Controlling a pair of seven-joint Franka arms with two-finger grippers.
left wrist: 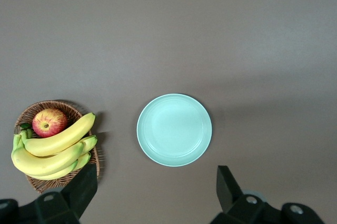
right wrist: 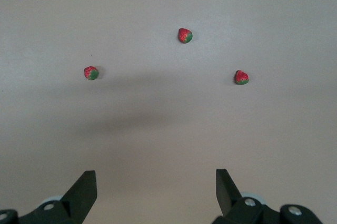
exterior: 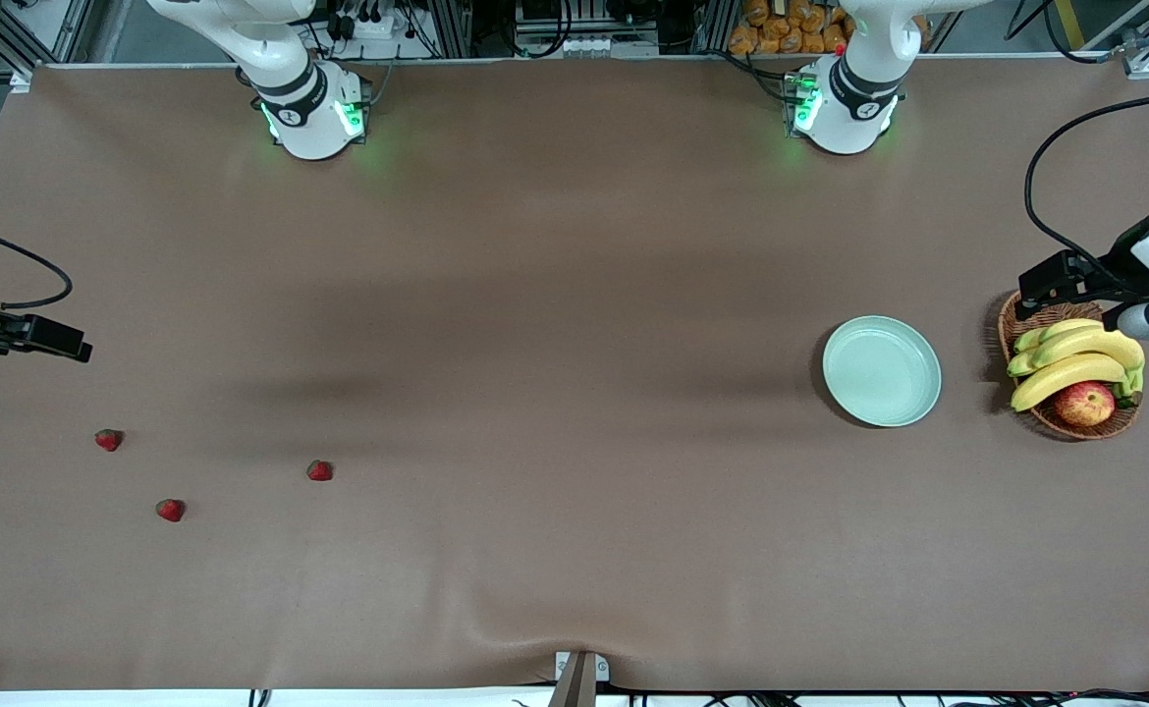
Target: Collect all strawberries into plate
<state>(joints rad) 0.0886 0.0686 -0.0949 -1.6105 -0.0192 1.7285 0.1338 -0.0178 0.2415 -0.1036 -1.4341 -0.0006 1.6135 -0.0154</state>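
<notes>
The table (exterior: 574, 295), covered w/ a plain brown sheet, carries everything. Both arms wait high up at the table's ends. The left tool (left wrist: 158, 195) hangs over the left arm's end, above the table just beside the plate and basket, fingers (left wrist: 229, 187) spread wide, holding nothing. The right tool (right wrist: 156, 192) hangs over the right arm's end, above bare table near the berries, fingers (right wrist: 84, 192) also spread wide & empty. Next in size, a brown wicker basket (exterior: 1010, 319) sits at the left arm's end w/ a bunch of yellow bananas (exterior: 1075, 358) and a red-yellow apple (exterior: 1085, 403) in it. The plate (exterior: 881, 370), pale mint-green, round, shallow, lies flat near the basket, apart from it, toward the table's middle; nothing on it. Smallest: three strawberries, all on the table toward the right arm's end, well apart from the plate. One strawberry (exterior: 109, 440) lies closest to that end, a second strawberry (exterior: 171, 510) nearest the front camera, a third strawberry (exterior: 319, 470) closest to the table's middle; none touch each other
</notes>
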